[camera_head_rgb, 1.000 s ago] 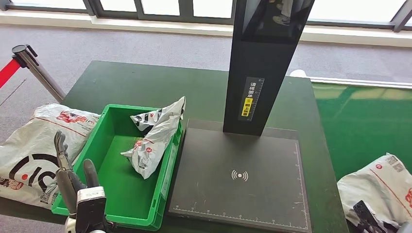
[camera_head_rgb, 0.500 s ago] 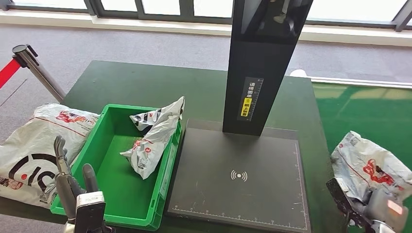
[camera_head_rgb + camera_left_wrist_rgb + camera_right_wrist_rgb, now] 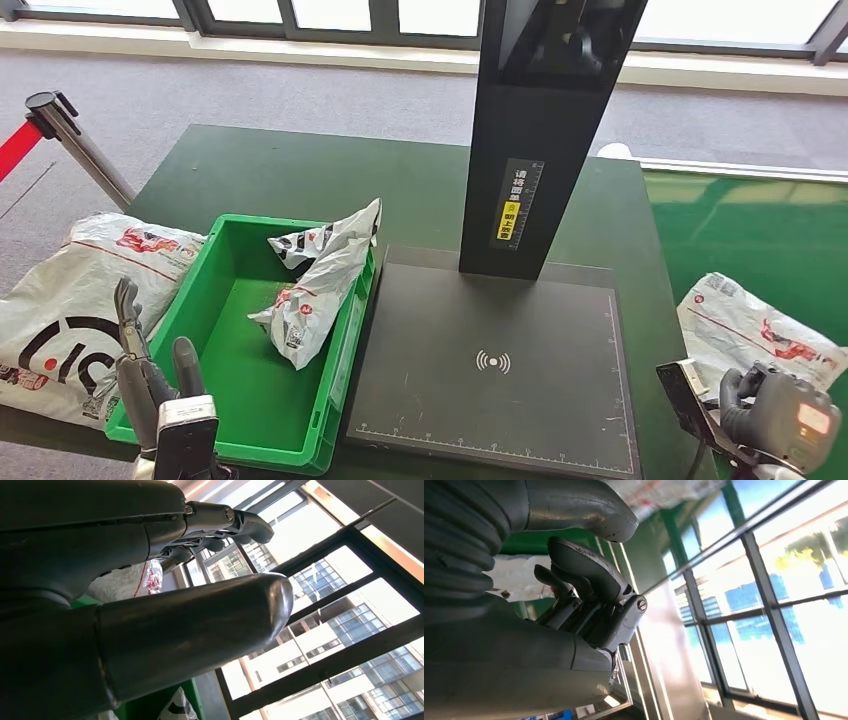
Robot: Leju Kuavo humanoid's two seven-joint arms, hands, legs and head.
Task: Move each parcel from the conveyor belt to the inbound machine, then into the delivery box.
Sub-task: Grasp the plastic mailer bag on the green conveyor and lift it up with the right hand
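Head view: My right hand [image 3: 770, 410], fingers curled, grips the near edge of a white plastic mailer parcel with red print [image 3: 752, 328] above the green conveyor belt [image 3: 760, 240], right of the black scanner platform [image 3: 495, 360]. My left hand [image 3: 150, 375] hovers, fingers apart, at the green plastic delivery box [image 3: 200, 300].
Left wrist view: fingers [image 3: 225, 522] extended, holding nothing.
Right wrist view: fingers [image 3: 589, 595] curled against the white parcel [image 3: 519, 577].

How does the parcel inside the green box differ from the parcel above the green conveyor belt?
The crumpled white plastic parcel leans on the green plastic box's rim, untouched; the flatter white plastic parcel is held above the green conveyor belt by the right hand. Both carry red and black print.
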